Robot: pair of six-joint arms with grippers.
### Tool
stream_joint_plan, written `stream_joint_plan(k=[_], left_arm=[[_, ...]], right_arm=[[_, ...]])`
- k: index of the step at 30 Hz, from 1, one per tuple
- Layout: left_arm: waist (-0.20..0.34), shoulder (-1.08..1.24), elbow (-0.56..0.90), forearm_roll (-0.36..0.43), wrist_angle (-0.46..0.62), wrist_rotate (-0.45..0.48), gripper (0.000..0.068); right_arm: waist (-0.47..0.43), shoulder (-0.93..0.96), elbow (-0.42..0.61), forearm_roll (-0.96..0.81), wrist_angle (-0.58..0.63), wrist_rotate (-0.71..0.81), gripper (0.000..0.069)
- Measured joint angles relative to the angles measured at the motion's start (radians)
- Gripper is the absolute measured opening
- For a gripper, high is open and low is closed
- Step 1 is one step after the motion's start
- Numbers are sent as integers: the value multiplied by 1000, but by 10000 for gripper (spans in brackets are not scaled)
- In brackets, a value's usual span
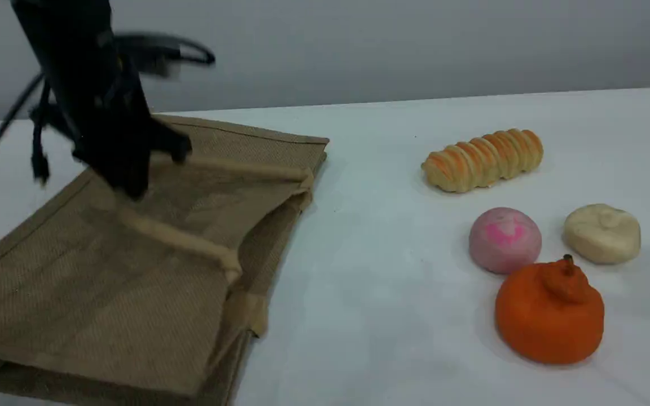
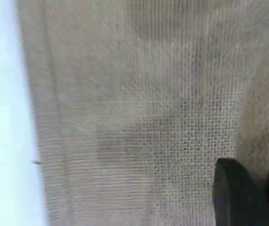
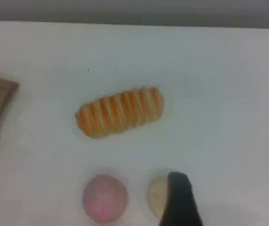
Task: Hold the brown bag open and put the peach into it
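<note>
Left jaws (image 1: 127,189): I see them pressed together on the brown bag (image 1: 133,270), limp weave
Right jaws (image 3: 179,207): I cannot tell; soft peach (image 3: 104,197) just beside, take its sides

The right gripper's fingertip (image 3: 181,200) is dark and stands at the bottom edge. It covers part of a cream bun (image 3: 157,195). The peach (image 3: 104,197) lies just to its left. A striped bread roll (image 3: 120,111) lies farther ahead, on the white table (image 3: 219,94).
</note>
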Motion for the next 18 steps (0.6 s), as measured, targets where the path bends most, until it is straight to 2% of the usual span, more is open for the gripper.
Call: stream_joint_plan(k=[4, 8, 14, 18], left_arm=[[0, -61, -93, -17, 123, 118, 90], [0, -109, -183, -65, 213, 231, 90], [0, -133, -320, -199, 342, 441, 90], [0, -133, -420, -276, 407, 541, 90]], right_arm=[[0, 0, 0, 0, 2, 0, 426], [0, 0, 0, 0, 9, -2, 426], [0, 6, 0, 0, 18, -8, 426], [0, 35, 0, 0, 23, -36, 426]])
